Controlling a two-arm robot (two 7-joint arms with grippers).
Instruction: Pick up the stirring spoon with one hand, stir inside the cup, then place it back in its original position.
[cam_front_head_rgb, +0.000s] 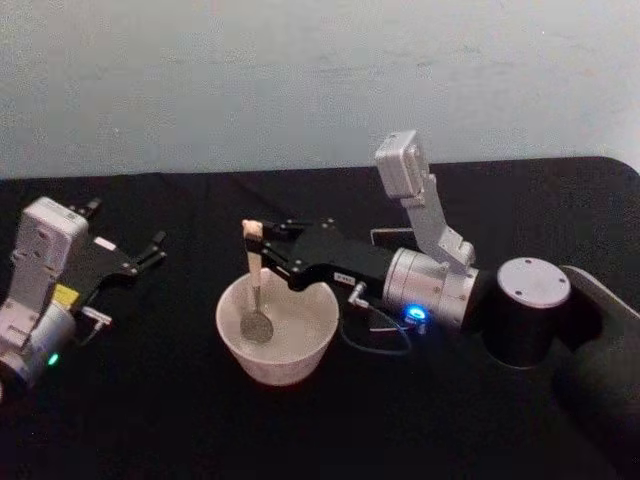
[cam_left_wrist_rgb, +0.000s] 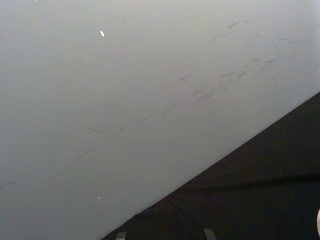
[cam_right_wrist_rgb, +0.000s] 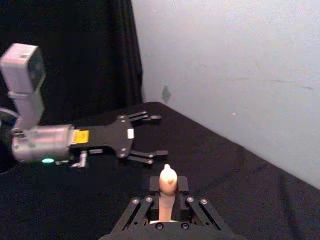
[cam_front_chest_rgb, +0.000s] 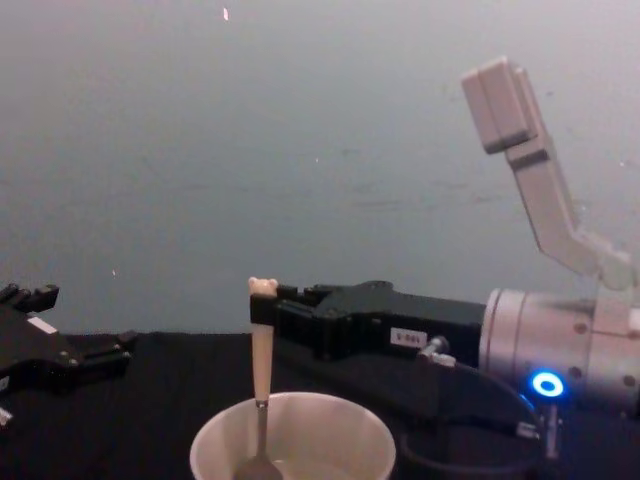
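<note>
1. Cream-white ceramic, by the look of it: the cup (cam_front_head_rgb: 285, 365) sits nearest me, mid-way across the black surface (cam_front_head_rgb: 150, 420).
2. Inside it the stirring spoon (cam_front_head_rgb: 256, 290) stands almost upright, with its metal bowl down near the cup's floor and its bear-topped handle above the rim.
3. My right pincer (cam_front_chest_rgb: 262, 310) reaches in from the right and is clenched on the handle just below the bear head.
4. I judge this the stirring step. Next I want small wrist circles with the bowl off the wall so the cup doesn't tip, then a straight lift out.
5. Farther left, my left pincer (cam_front_head_rgb: 125, 228) lies parked, fingers spread, gripping nothing.
6. Beyond is a pale wall (cam_front_head_rgb: 300, 80).
</note>
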